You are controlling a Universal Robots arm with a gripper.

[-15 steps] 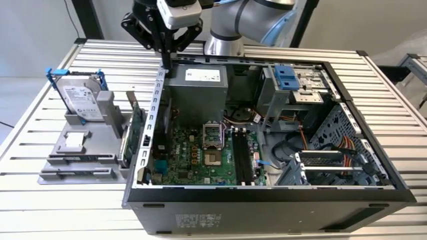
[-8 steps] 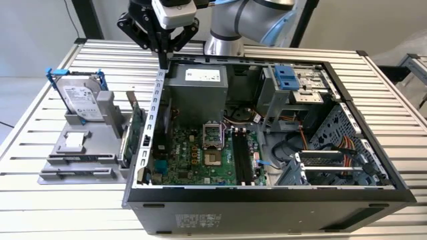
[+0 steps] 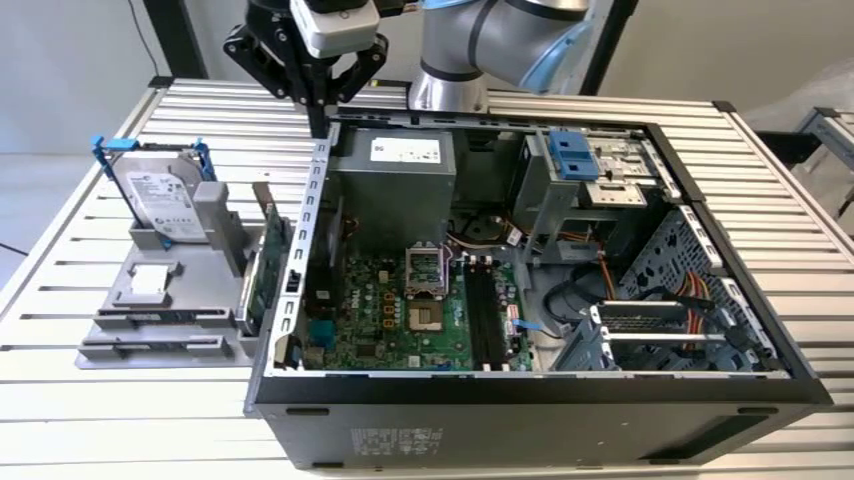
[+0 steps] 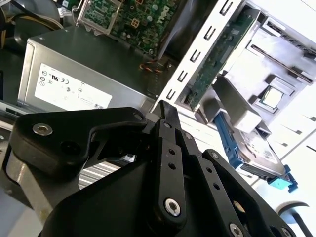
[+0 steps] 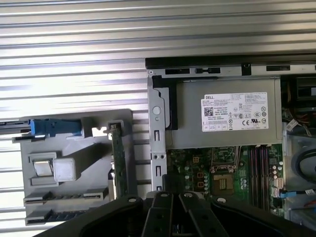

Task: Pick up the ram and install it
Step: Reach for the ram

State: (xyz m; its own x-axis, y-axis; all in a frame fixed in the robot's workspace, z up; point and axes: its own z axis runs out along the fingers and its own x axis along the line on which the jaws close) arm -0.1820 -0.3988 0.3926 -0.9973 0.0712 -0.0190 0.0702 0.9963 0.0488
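Jaws pressed together, fingertip against fingertip; the gripper point(image 3: 318, 122) hangs point-down in the exterior view above the back corner of the open computer case point(image 3: 534, 405), right over the top edge of the case wall on the exterior view's left, just beside the grey power supply point(image 3: 394, 185); in the second wrist view the black fingers point(image 4: 168, 148) run out to a single tip over that same wall, with the power supply's labelled face beyond; the ram point(image 5: 49, 216) is well apart from the gripper and outside the case, lying on its long edge in the end slot of the grey holder point(image 3: 127, 262), which rests on the ribbed metal table point(image 3: 120, 430) on the exterior view's left of the case; in the first wrist view the ram shows as a thin blue-green strip; the slot next to it holds another dark strip, and I cannot tell what that one is; on the same holder a hard drive point(image 3: 163, 195) in a blue frame stands tilted at the far end, a small square processor point(image 3: 154, 282) lies flat in the middle, and a broad green expansion card point(image 3: 274, 262) stands on edge just beside the case wall; inside the case the green motherboard point(image 3: 387, 310) lies flat, with long black memory slots point(image 3: 487, 315) beside the processor socket point(image 3: 424, 268)
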